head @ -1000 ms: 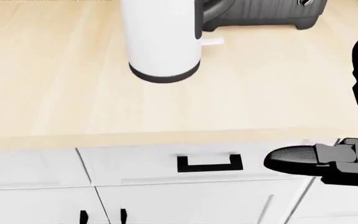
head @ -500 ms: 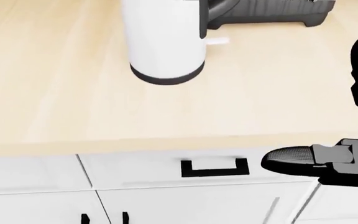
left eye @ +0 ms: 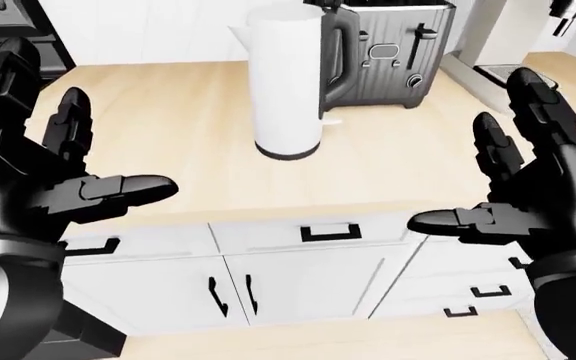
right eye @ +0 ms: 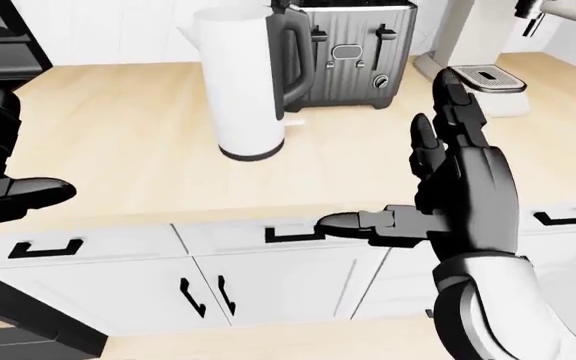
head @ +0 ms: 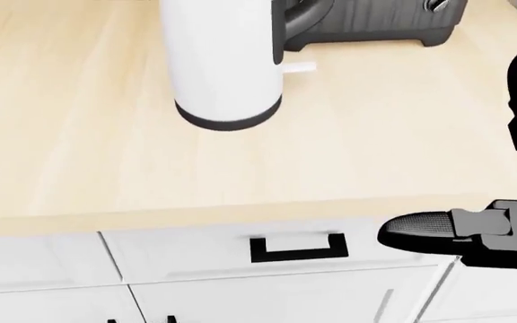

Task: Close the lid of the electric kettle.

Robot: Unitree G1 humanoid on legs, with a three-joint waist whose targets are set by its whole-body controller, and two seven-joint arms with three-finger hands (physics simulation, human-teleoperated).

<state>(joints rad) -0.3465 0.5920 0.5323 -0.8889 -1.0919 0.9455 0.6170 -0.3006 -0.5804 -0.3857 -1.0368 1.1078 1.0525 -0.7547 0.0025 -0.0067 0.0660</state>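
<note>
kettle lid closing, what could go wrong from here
The electric kettle is tall on a narrow base, so a sideways push from either open hand could tip it. The toaster stands close beside its handle; the right hand may bump it when reaching in. The kettle's top is cut off in the head view, so lid contact is hard to judge there.

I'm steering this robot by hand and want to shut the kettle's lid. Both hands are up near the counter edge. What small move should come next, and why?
Probably reach the right hand up and forward toward the top of the kettle. Both hands are open and empty, near the counter edge, while the kettle stands farther in beside the toaster. Its top is cut off at the top edge of the head view, so the lid cannot be judged there.
</note>
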